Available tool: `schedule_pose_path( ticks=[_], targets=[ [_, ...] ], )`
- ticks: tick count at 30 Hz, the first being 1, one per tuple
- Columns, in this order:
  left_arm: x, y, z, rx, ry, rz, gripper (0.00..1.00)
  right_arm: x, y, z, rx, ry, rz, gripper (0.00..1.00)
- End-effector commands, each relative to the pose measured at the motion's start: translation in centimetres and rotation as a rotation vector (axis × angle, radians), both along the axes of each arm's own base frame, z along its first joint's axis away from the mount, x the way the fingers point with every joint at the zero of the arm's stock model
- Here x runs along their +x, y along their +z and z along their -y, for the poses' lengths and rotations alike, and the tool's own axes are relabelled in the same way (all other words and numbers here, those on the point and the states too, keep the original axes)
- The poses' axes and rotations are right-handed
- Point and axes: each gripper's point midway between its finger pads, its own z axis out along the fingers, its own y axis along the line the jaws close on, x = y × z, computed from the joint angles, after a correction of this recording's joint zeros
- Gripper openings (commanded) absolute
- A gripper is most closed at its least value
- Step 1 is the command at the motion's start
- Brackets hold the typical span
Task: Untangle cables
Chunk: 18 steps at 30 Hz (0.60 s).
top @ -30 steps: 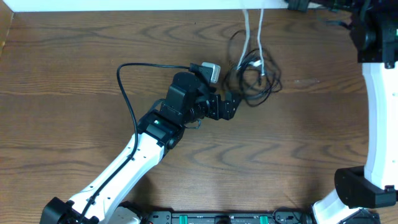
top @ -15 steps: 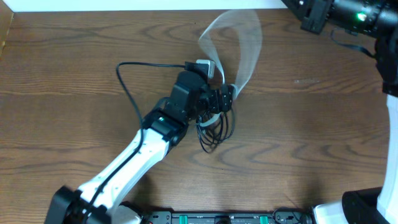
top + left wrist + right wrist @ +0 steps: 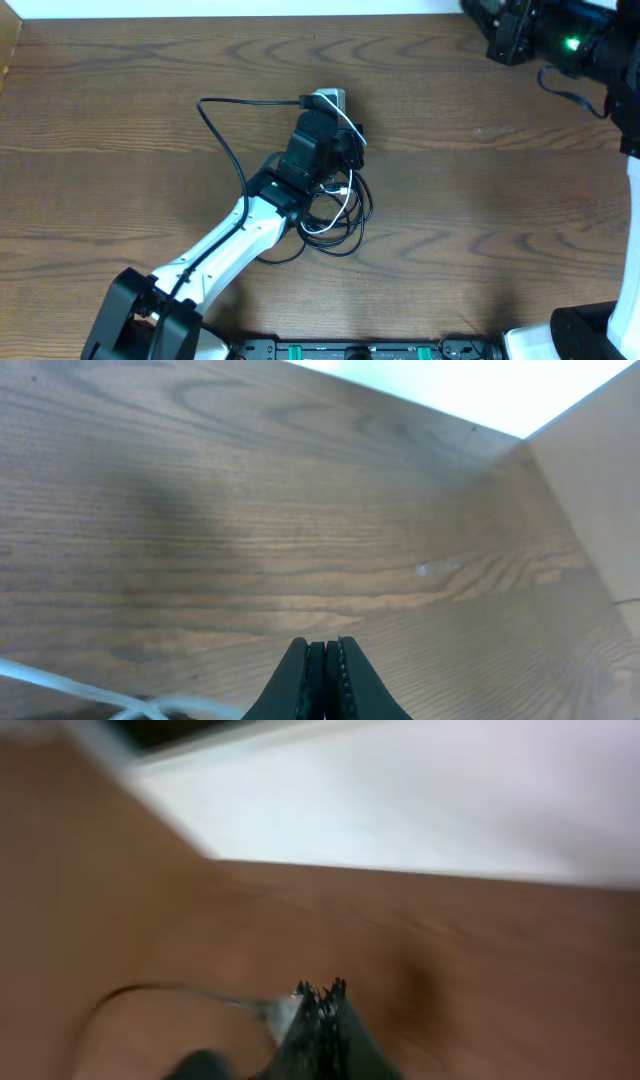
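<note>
The cables lie in one heap on the wooden table just in front of my left gripper (image 3: 352, 150). Black cable loops (image 3: 362, 212) overlap, and the white cable (image 3: 348, 196) runs through them and arcs up over the gripper's side. In the left wrist view my left gripper (image 3: 325, 646) is shut, its pads together with nothing showing between the tips. A blurred piece of white cable (image 3: 60, 682) lies at the lower left. The right wrist view is blurred by motion. My right gripper (image 3: 322, 988) is shut there, with no cable seen in it.
The left arm's own thick black wire (image 3: 222, 135) loops out to the left. The right arm (image 3: 560, 40) hangs over the table's back right corner. A white wall edge (image 3: 200, 8) runs along the back and a raised wooden side (image 3: 590, 500) bounds the table.
My left gripper has gone from open to shut. The cable heap moved from behind-right of it to in front of it. The white cable dropped from the back edge into the heap.
</note>
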Motion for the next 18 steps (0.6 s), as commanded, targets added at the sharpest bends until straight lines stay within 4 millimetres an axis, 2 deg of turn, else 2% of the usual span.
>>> schedule_pose_path(
  ticks=[1, 4, 5, 7, 10, 13, 15, 16, 18],
  targets=[
    [0.4, 3.8, -0.6, -0.052, 0.032, 0.071, 0.07, 2.0, -4.2, 4.8, -0.187, -0.245, -0.106, 0.10],
    [0.8, 6.7, -1.7, -0.087, 0.057, 0.125, 0.07, 1.3, -8.7, 4.9, -0.235, -0.231, -0.286, 0.30],
    [0.9, 7.7, -2.2, -0.100, 0.065, 0.143, 0.08, 1.0, -10.6, 5.0, -0.255, -0.224, -0.360, 0.31],
    [0.9, 9.6, -3.7, -0.153, 0.099, 0.161, 0.08, -0.3, -15.9, 4.3, -0.300, -0.169, -0.566, 0.31],
    [0.6, 11.7, -5.2, -0.190, 0.102, 0.190, 0.08, -1.1, -20.7, 2.4, -0.343, -0.063, -0.702, 0.36],
    [0.3, 12.7, -6.2, -0.205, 0.108, 0.199, 0.08, -1.9, -26.0, -0.3, -0.400, 0.049, -0.794, 0.50],
    [0.0, 12.6, -6.6, -0.201, 0.115, 0.186, 0.08, -2.4, -29.4, -2.1, -0.434, 0.100, -0.833, 0.55],
    [-0.1, 12.5, -6.7, -0.198, 0.116, 0.181, 0.07, -2.7, -31.2, -3.2, -0.452, 0.128, -0.842, 0.62],
    [-0.3, 12.2, -6.8, -0.190, 0.117, 0.166, 0.07, -3.2, -34.0, -4.8, -0.478, 0.170, -0.854, 0.68]
  ],
)
